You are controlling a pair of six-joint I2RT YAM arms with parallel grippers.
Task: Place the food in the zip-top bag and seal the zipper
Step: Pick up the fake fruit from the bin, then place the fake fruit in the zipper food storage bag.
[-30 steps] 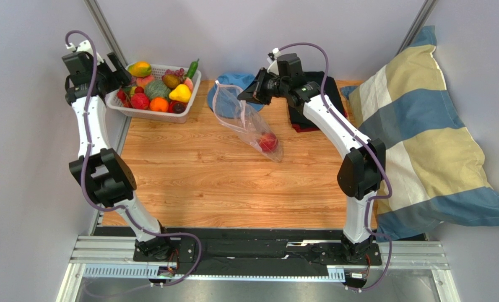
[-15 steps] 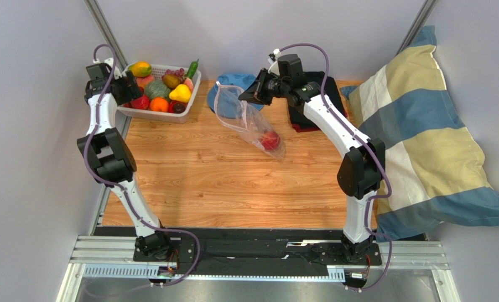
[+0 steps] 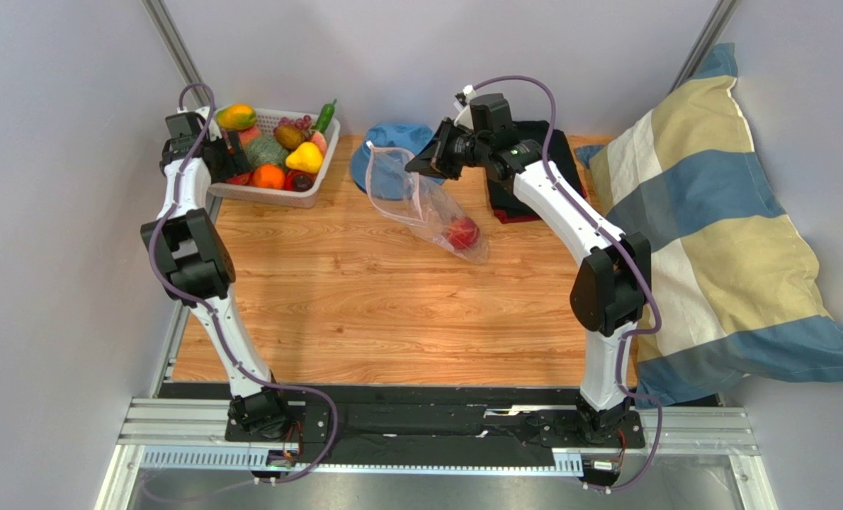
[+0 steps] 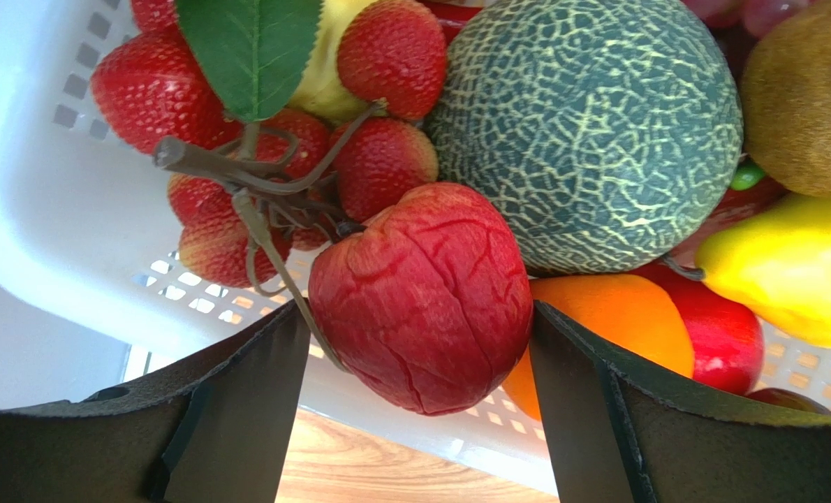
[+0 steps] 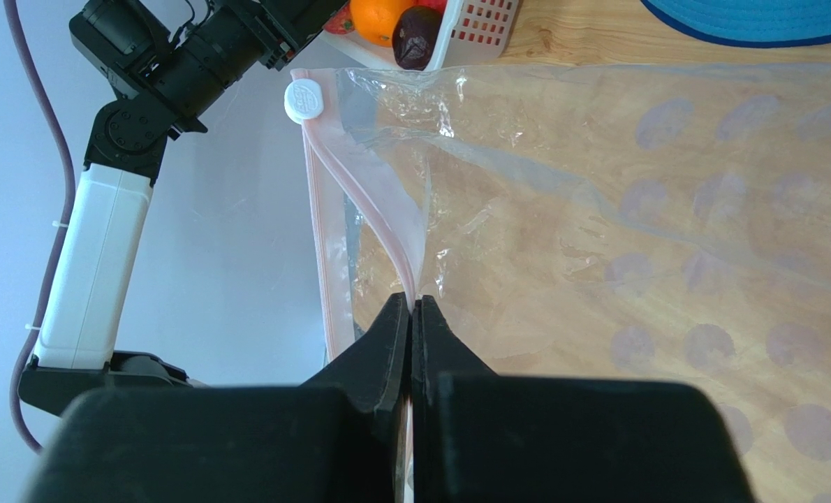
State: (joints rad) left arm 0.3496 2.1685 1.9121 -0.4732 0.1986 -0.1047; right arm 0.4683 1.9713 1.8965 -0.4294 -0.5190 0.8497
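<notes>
The left arm rises from its base, folds at the elbow over the left edge of the bench [image 3: 341, 298], and stretches toward the far corner. Its wrist turns right, so the left claw [image 4: 418, 314] points into the left end of the white basket [image 3: 287, 198]. The claw is open. Its two dark fingers [image 4: 236, 409] stand on either side of a wrinkled red fruit [image 4: 420, 293], just beside it, and I cannot tell whether they press it. That fruit lies in the basket against a bunch of strawberries [image 4: 378, 157], a netted green melon [image 4: 588, 126] and an orange [image 4: 609, 314], with a yellow pear [image 4: 787, 272] further right.

The right arm climbs from its base to a raised elbow, then reaches toward the far left across the bench. The right claw [image 5: 411, 314] is closed, pinching the top edge of the clear bag [image 3: 431, 207] at its pink zipper strip [image 5: 373, 210]. The strip runs from a white slider [image 5: 302, 101] at the bag's corner down to the fingers.

In the top view the bag hangs from the claw in front of the blue hat [image 3: 389, 138]. Its long axis slants from the lifted mouth at the far left to its bottom at the near right, which rests on the bench. A round red fruit [image 3: 461, 233] sits inside that low end.
</notes>
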